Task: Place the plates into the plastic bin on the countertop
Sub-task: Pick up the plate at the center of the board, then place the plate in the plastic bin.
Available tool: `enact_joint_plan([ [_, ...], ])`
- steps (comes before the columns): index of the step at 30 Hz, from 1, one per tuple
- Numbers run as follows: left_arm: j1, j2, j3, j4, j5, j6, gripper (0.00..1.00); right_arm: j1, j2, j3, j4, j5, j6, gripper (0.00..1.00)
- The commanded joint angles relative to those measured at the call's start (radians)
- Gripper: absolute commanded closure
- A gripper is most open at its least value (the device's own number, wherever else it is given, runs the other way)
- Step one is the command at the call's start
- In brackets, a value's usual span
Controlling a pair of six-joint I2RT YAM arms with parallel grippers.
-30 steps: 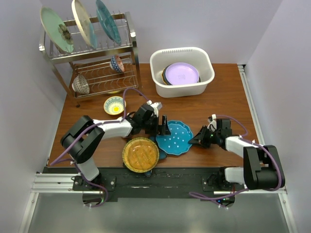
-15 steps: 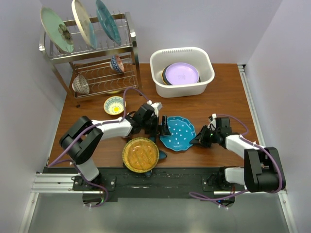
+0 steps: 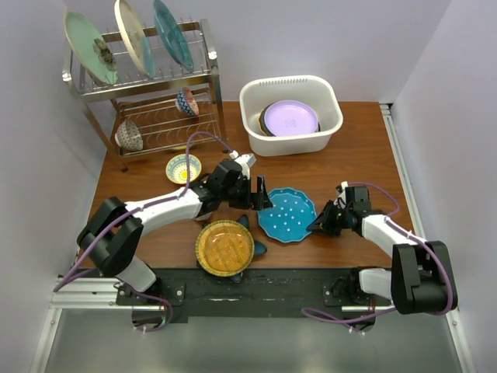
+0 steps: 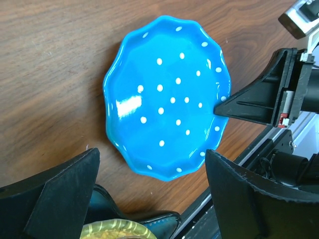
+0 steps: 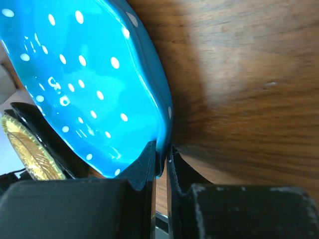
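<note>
ROOM: you have bare countertop (image 3: 353,167) from the blue dotted plate (image 3: 286,215) up to the plastic bin (image 3: 291,79) | BLOCKS: left gripper (image 3: 262,200) spread beside that plate's left rim; amber plate (image 3: 224,247) near-left; dish rack (image 3: 147,85) well apart, far-left | BIN: lavender plate (image 3: 289,118) lies inside, open above.

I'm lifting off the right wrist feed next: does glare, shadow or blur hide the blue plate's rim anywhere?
Right wrist: blue plate glossy with pale reflections, yet its rim in the right hand reads clearly; dark shadow on the countertop beside it. Left wrist: plate sharp, one small white glare patch; open left hand dark and soft. Top: even light, plate sharp.
</note>
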Motion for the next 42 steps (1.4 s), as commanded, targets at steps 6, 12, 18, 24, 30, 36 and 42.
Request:
enact_joint_plan([
  [6, -0.004, -0.116, 0.038, -0.042, -0.037, 0.027, 0.08, -0.004, -0.076, 0.079, -0.057, 0.012, -0.030, 1.00],
  [12, -0.003, -0.156, 0.063, -0.087, -0.052, 0.043, 0.07, -0.004, -0.096, 0.104, -0.082, 0.015, -0.030, 1.00],
  [18, -0.003, -0.181, 0.061, -0.097, -0.058, 0.040, 0.07, -0.004, -0.110, 0.110, -0.089, 0.021, -0.022, 1.00],
  [24, -0.001, -0.184, 0.074, -0.107, -0.057, 0.044, 0.07, -0.004, -0.132, 0.142, -0.115, 0.023, -0.018, 1.00],
  [30, -0.003, -0.213, 0.071, -0.123, -0.077, 0.046, 0.07, -0.004, -0.119, 0.202, -0.137, 0.021, -0.024, 1.00],
  [36, -0.001, -0.241, 0.083, -0.188, -0.132, 0.063, 0.07, -0.004, -0.101, 0.259, -0.148, 0.023, -0.029, 1.00],
  [42, -0.001, -0.255, 0.087, -0.196, -0.141, 0.066, 0.07, -0.004, -0.104, 0.294, -0.151, 0.009, -0.013, 1.00],
])
